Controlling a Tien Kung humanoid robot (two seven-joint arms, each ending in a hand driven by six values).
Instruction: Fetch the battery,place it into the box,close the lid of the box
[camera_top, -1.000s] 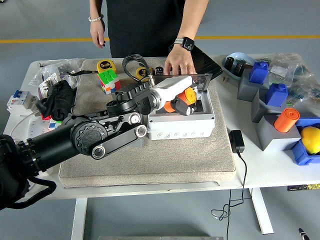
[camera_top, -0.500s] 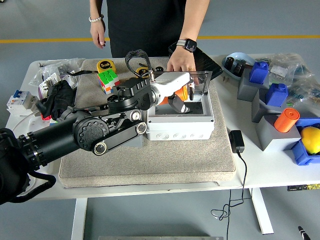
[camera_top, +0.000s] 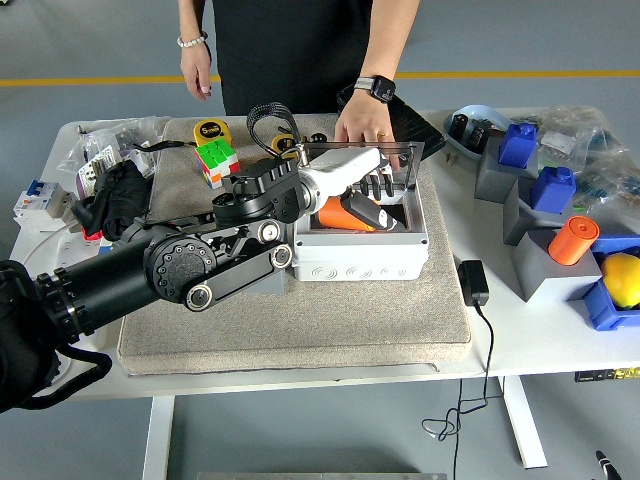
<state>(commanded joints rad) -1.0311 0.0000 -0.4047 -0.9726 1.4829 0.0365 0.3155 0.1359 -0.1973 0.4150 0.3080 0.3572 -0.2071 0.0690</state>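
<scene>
A white counter (camera_top: 540, 345) is carrying a grey mat (camera_top: 300, 320), and near the middle of that mat a light grey box (camera_top: 362, 248) is sitting with its clear lid (camera_top: 400, 160) standing up at its far edge. The robot's left arm (camera_top: 170, 275) is stretching across the mat from the left of the box, and the left hand (camera_top: 355, 185) is hanging over the box's open top. Its fingers (camera_top: 378, 186) are hanging loosely spread, gripping nothing. Inside the box, just below that hand, the orange battery (camera_top: 352, 214) is lying tilted. Behind the box, a person in dark clothing is standing at the counter's far side, resting one hand (camera_top: 362, 125) with a wristwatch on the counter just beyond the lid. To the left of the box, a coloured puzzle cube (camera_top: 217, 162) and a yellow tape measure (camera_top: 209, 130) are lying on the mat. Well to the right of the box, an orange cylinder (camera_top: 572, 240) is resting on a grey block.
</scene>
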